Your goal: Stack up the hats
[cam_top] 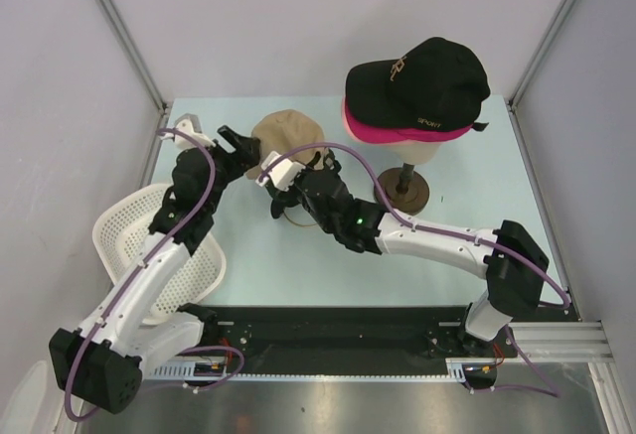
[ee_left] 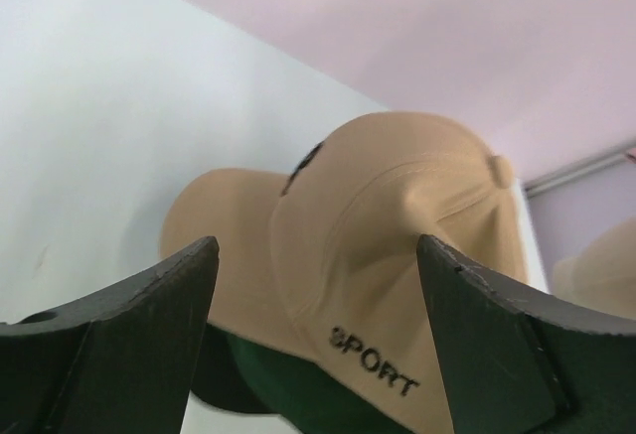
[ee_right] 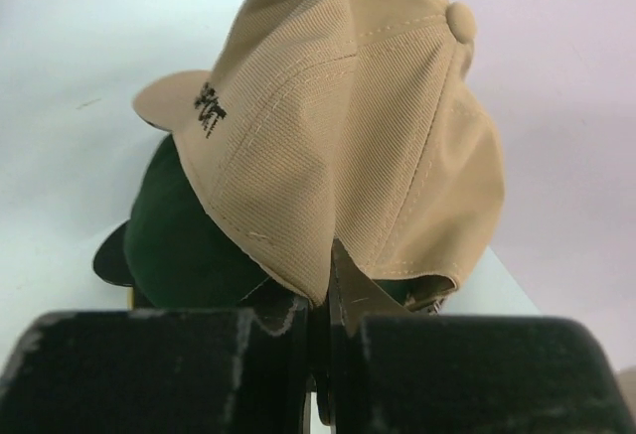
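Observation:
A tan hat (cam_top: 288,134) is held up off the table at centre left, with a dark green hat (ee_right: 179,240) tucked beneath it. My right gripper (ee_right: 326,277) is shut on the tan hat's lower edge, seen from above at the right gripper (cam_top: 282,184). My left gripper (ee_left: 318,255) is open, its fingers either side of the tan hat (ee_left: 397,216) and apart from it; from above, the left gripper (cam_top: 237,144) sits at the hat's left. A black hat (cam_top: 422,78) with a gold logo lies over a magenta hat (cam_top: 370,128) on the mannequin head.
The mannequin head's neck (cam_top: 429,153) rises from a round brown base (cam_top: 402,191) at the back right. A white mesh basket (cam_top: 139,227) lies at the table's left edge beside my left arm. Grey walls close in the back and sides.

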`<state>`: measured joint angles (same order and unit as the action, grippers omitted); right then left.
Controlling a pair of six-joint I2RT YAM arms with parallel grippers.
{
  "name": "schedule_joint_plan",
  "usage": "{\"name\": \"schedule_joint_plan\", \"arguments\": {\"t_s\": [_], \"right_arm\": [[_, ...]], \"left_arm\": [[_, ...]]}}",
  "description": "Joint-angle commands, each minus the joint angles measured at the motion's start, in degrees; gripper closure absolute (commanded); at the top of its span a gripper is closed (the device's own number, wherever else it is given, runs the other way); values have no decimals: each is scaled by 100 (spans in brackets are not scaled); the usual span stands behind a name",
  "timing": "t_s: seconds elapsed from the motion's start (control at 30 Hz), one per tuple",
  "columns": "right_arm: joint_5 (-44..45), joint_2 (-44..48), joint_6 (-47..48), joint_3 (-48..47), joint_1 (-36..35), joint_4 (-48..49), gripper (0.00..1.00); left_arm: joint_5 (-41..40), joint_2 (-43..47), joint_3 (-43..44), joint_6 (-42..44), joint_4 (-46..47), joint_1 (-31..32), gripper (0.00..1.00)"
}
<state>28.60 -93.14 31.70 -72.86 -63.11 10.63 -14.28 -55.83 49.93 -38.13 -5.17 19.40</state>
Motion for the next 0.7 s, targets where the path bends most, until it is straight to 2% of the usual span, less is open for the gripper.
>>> {"name": "schedule_joint_plan", "arguments": {"t_s": [0.0, 0.07, 0.1, 0.17, 0.2, 0.3, 0.4, 0.53, 0.63, 0.67], "right_arm": [[594, 296, -67, 79, -43, 281, 93], [612, 323, -103, 123, -43, 238, 81], [620, 375, -181, 132, -61, 185, 69], [603, 455, -287, 184, -43, 36, 57], [594, 507, -348, 228, -43, 0, 46], [489, 762, -507, 395, -43, -166, 32], [550, 1069, -788, 535, -70, -377, 25], [691, 1570, -1429, 440, -43, -983, 25], [402, 1765, -2298, -102, 176, -1668, 27], [340, 1730, -2874, -306, 342, -1870, 27]], "left_arm": [[864, -94, -246, 156, 1552, -50, 16], [1242, -156, -466, 376, 2069, -50, 20], [1653, -182, -528, 490, 2186, -50, 23], [1980, -375, -634, 535, 2397, -50, 30], [2243, -471, -643, 552, 2450, -50, 31], [2561, -753, -599, 552, 2591, -50, 34], [2624, -789, -564, 605, 2556, -50, 37], [2588, -710, -660, 649, 2424, -50, 37], [2746, -640, -765, 544, 2424, -41, 38], [2747, -596, -792, 526, 2424, -41, 38]]}}
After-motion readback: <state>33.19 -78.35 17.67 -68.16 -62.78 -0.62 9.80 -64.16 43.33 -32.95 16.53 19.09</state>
